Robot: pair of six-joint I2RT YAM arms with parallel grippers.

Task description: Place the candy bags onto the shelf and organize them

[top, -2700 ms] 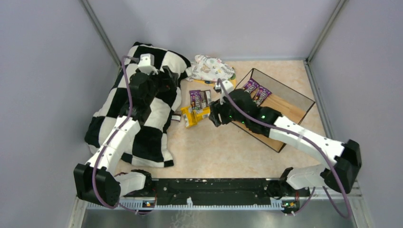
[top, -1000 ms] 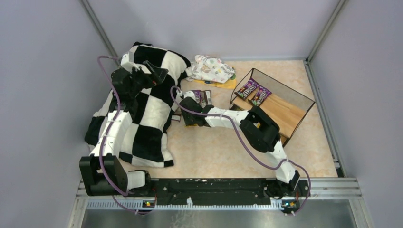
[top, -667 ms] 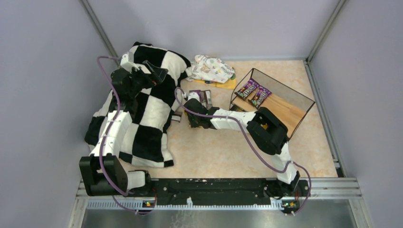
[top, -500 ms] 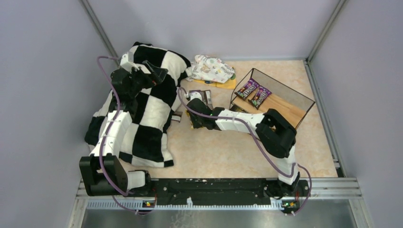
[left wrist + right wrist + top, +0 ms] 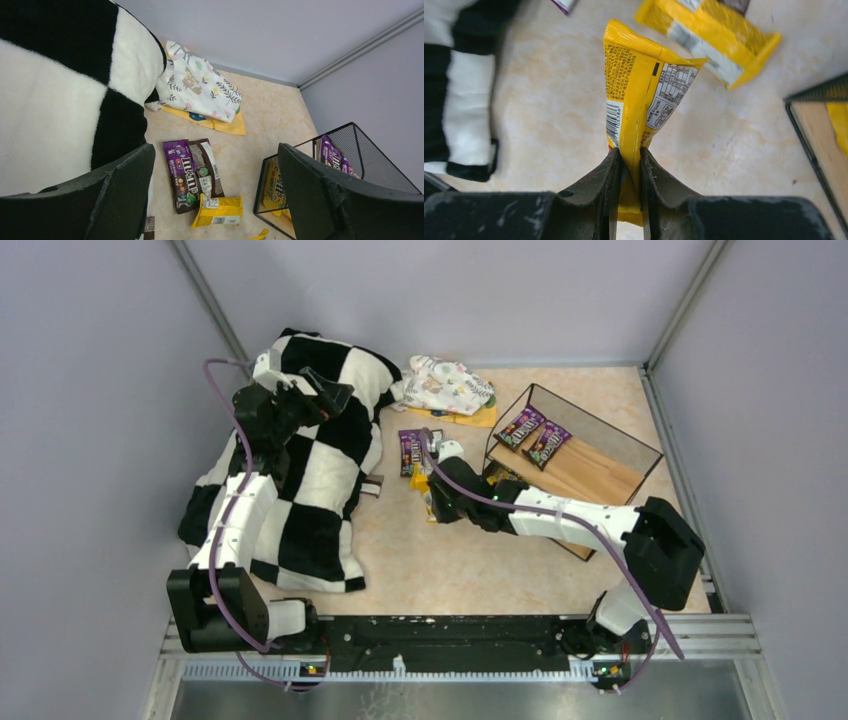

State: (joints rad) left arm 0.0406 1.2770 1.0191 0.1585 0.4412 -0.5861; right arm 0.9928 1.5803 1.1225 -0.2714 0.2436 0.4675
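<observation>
— The right arm's swung its elbow out towards the right wall since a moment back, and the right hand [image 5: 629, 165] has drawn off from the loose packets towards the shelf [image 5: 592, 466].

— Has it got anything?

— Yes, a yellow candy bag [image 5: 640, 95]. The fingers are pinched tight around its middle, and the bag stands up out of them, clear of the tabletop [image 5: 470, 560]. It hangs just off the shelf's near-left corner.

— And the others?

— A second yellow bag [image 5: 711, 35] lies flat on the tabletop just beyond the held one. Past that, a purple bag [image 5: 181, 172] and a brown bag [image 5: 206, 167] lie side by side, touching. Two purple bags [image 5: 536, 433] sit next to each other at the far-left end of the shelf's upper board. There's another yellow packet [image 5: 273, 182] behind the mesh at the lower level.

— What about the left hand [image 5: 328, 392]?

— Up over the checkered blanket [image 5: 300, 490], fingers spread wide, holding nothing. It's well apart from the candy.

— Anything else on there?

— A floral cloth [image 5: 448, 383] bundled at the back, lying on an orange sheet [image 5: 474, 419], between the blanket and the shelf.
</observation>
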